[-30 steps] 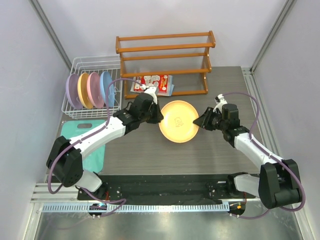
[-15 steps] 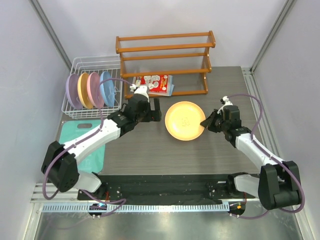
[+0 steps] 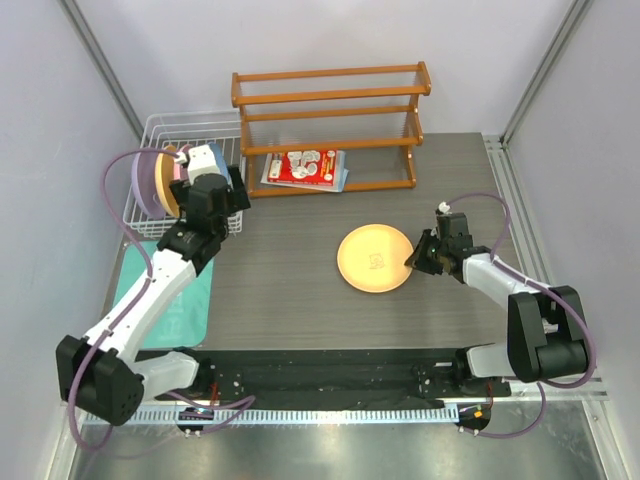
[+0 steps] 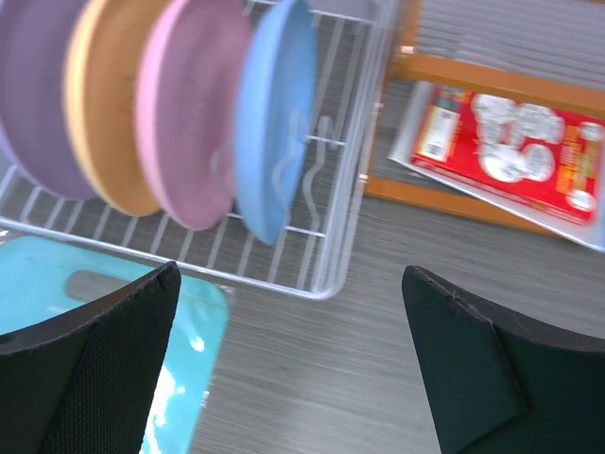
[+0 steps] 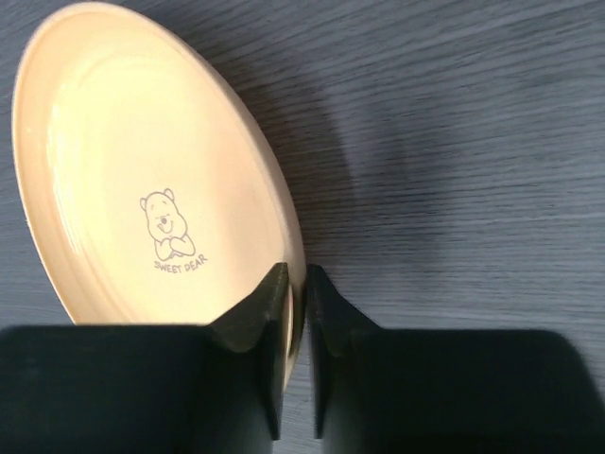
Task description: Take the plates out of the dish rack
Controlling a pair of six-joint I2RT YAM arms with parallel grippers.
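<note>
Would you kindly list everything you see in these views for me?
dish rack: one, white wire, far left
racked plates: four, lavender, orange, pink, blue, upright inside it
loose plate: one, yellow-orange, right of centre
wooden shelf: one, brown, far edge
packet: one, red, partly under the shelf
cutting board: one, teal, near left
table: one, grey
left hand: open, by the rack
right hand: shut on the loose plate's rim

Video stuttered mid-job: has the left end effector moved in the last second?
Yes. The left end effector has swung left, from in front of the wooden shelf to the dish rack's near right corner, left of the shelf's post.
</note>
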